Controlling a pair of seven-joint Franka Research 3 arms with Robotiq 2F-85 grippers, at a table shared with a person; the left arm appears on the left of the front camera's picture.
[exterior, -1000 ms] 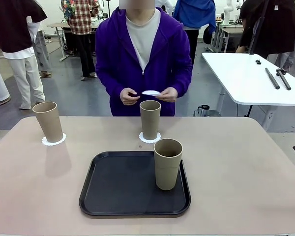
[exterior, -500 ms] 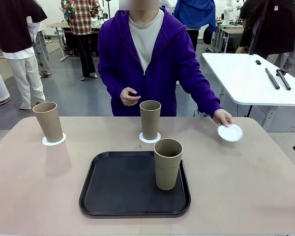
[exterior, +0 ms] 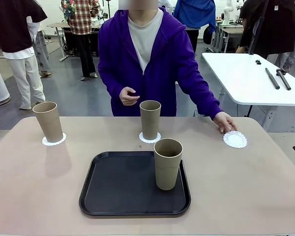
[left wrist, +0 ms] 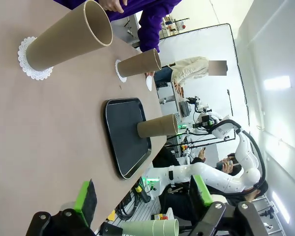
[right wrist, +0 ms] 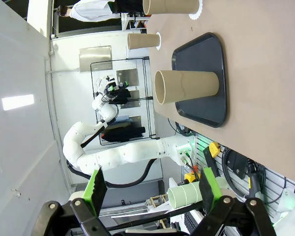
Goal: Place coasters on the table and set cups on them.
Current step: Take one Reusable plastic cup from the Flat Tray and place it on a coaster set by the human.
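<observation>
Two tan cups stand on white scalloped coasters on the table (exterior: 255,187): one far left (exterior: 48,121) on its coaster (exterior: 54,140), one at the middle back (exterior: 150,119) on its coaster (exterior: 150,138). Another cup (exterior: 167,163) stands upright on the black tray (exterior: 118,189). A bare coaster (exterior: 235,139) lies flat at the far right, with the person's hand (exterior: 224,121) at its edge. My left gripper (left wrist: 143,196) is open, well above the table's left end, nothing between its green pads. My right gripper (right wrist: 150,189) is open too, facing the tray cup (right wrist: 187,87) from a distance.
A person in a purple hoodie (exterior: 147,64) stands at the far edge, the other hand held at the waist. A white table (exterior: 250,73) with black rods stands behind to the right. Other people move in the background. Bare tabletop lies left and right of the tray.
The person's hand carried the third coaster from chest height out to the far right and laid it flat on the table. Cups, tray and both grippers stayed still.
</observation>
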